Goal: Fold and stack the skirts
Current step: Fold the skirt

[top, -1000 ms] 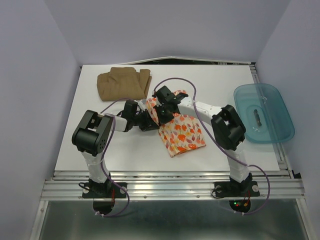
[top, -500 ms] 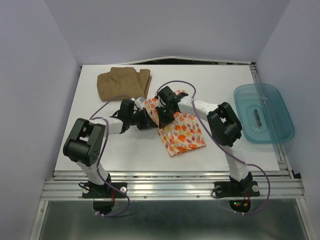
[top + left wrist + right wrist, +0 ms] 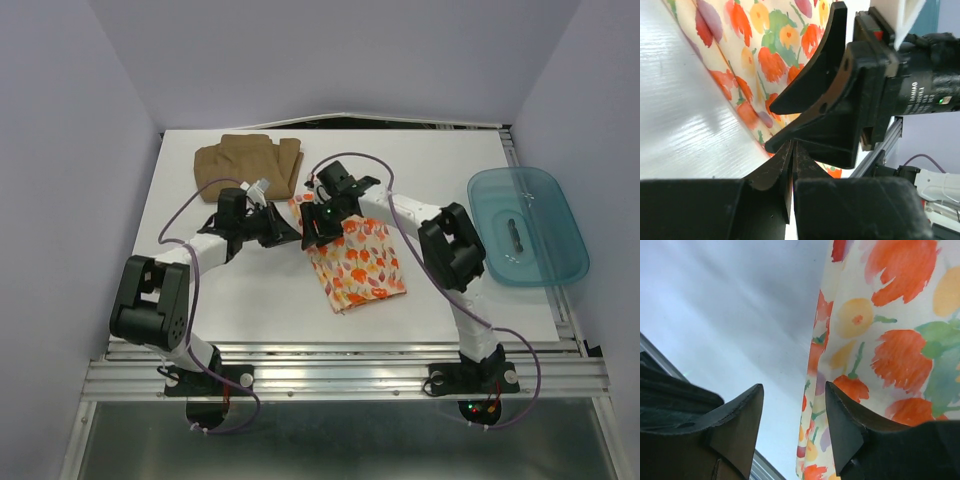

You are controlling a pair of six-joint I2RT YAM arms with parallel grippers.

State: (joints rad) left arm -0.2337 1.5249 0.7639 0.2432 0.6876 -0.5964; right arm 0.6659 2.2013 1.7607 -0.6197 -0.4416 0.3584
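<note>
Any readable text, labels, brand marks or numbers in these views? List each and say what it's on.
White print on the right arm's black wrist housing, left wrist view: sideways and too blurred to read.
Printed skirt: leaf pattern only, no text.
Tan skirt: no text visible.
Teal tub: no label visible.
Top and right wrist views: nothing else readable.

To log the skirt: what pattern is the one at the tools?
The printed skirt is cream with orange-red flowers; clearest in right wrist view.

White arms [image 3: 405, 212] with black joints [image 3: 455, 255] trail purple cables [image 3: 350, 155].
</note>
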